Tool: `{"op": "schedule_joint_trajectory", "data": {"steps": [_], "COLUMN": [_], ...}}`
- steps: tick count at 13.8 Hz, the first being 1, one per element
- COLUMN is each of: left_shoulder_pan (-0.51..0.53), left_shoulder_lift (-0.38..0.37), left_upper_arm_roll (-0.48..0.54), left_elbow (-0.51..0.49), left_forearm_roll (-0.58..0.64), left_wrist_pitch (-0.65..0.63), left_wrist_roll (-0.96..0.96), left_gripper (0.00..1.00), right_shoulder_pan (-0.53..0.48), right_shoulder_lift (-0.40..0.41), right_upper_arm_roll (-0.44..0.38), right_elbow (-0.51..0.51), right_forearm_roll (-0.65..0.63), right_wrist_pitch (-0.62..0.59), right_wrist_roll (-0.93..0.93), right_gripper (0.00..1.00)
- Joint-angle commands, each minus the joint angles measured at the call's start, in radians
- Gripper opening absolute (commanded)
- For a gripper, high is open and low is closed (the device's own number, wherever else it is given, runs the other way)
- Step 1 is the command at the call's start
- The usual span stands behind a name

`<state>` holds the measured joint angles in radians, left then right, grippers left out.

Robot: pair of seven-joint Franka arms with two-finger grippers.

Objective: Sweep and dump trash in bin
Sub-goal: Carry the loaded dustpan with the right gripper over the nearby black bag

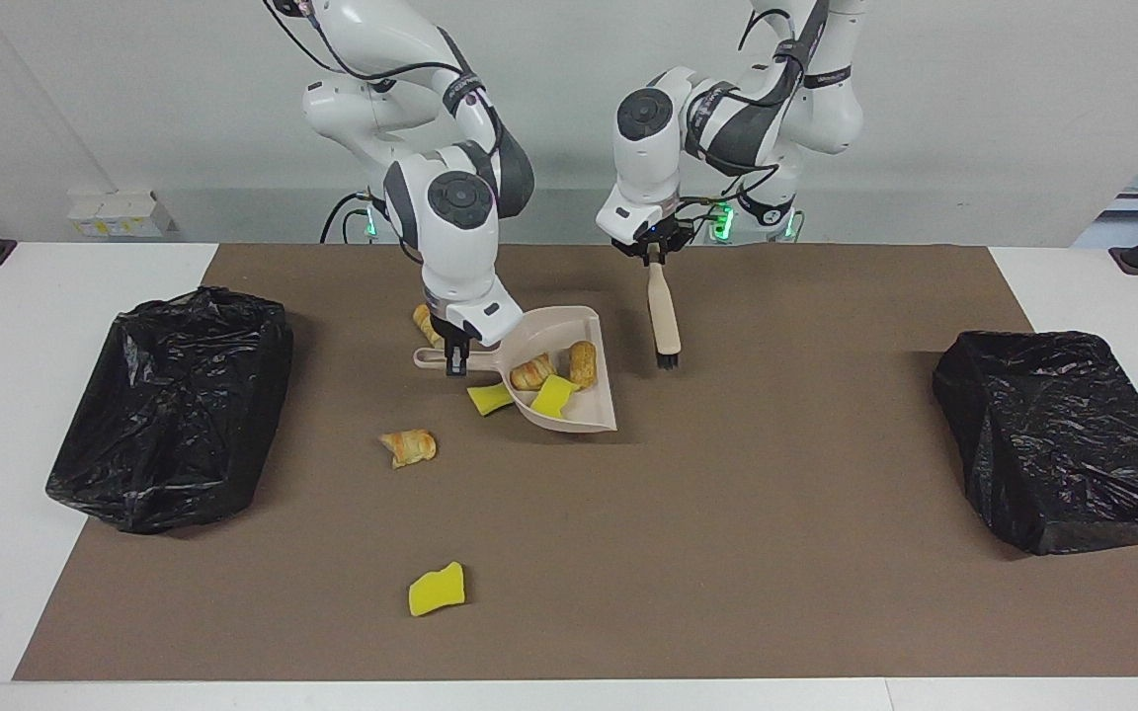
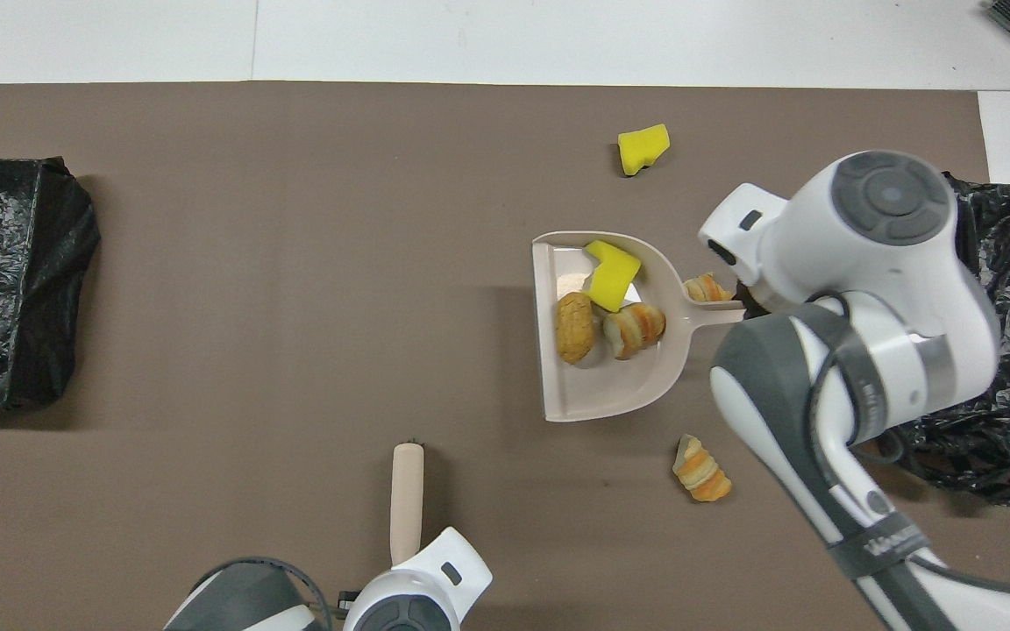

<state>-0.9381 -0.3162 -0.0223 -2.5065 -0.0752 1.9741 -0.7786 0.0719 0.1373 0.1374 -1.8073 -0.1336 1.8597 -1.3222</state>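
Observation:
My right gripper is shut on the handle of a beige dustpan, held tilted well above the brown mat. In the pan lie two bread pieces and a yellow sponge chunk. Another yellow chunk lies at the pan's edge. A croissant piece and a yellow chunk lie on the mat farther from the robots. One bread piece lies nearer to them. My left gripper is shut on a beige brush that hangs bristles-down beside the pan.
A bin lined with a black bag stands at the right arm's end of the table. A second black-bagged bin stands at the left arm's end. The brown mat covers the middle of the white table.

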Motion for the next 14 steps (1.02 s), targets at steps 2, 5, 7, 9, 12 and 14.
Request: {"op": "schedule_joint_trajectory", "data": {"steps": [2,5,7,9,12,14], "left_shoulder_pan": [-0.113,-0.123,-0.111,-0.11,-0.093,0.003], "left_shoulder_lift": [-0.043,-0.04,-0.031,-0.024,-0.012,0.026], "left_upper_arm_roll": [0.015,0.016,0.019,0.021,0.028,0.028], "left_elbow": [-0.116,-0.124,-0.12,-0.117,-0.097,-0.025], "left_forearm_roll": [-0.025,-0.026,-0.043,-0.043,-0.043,-0.04], "left_wrist_pitch": [0.147,0.147,0.15,0.147,0.129,0.109], "left_wrist_roll": [-0.096,-0.097,-0.126,-0.126,-0.093,-0.021], "left_gripper": [0.0,0.0,0.0,0.31,0.77,0.92], "right_shoulder_pan": [-0.144,-0.298,-0.397,-0.47,-0.563,-0.592], "right_shoulder_lift": [0.007,0.008,0.007,0.005,0.002,0.002], "right_upper_arm_roll": [0.002,0.002,0.001,0.001,-0.001,-0.01], "right_elbow": [0.062,0.074,0.074,0.074,0.075,0.077], "right_forearm_roll": [0.014,0.009,-0.004,-0.058,-0.158,-0.246], "right_wrist_pitch": [-0.033,-0.042,-0.028,-0.022,-0.013,0.025], "right_wrist_roll": [-0.181,-0.274,-0.34,-0.364,-0.364,-0.361], "right_gripper": [0.0,0.0,0.0,0.0,0.0,0.0]}}
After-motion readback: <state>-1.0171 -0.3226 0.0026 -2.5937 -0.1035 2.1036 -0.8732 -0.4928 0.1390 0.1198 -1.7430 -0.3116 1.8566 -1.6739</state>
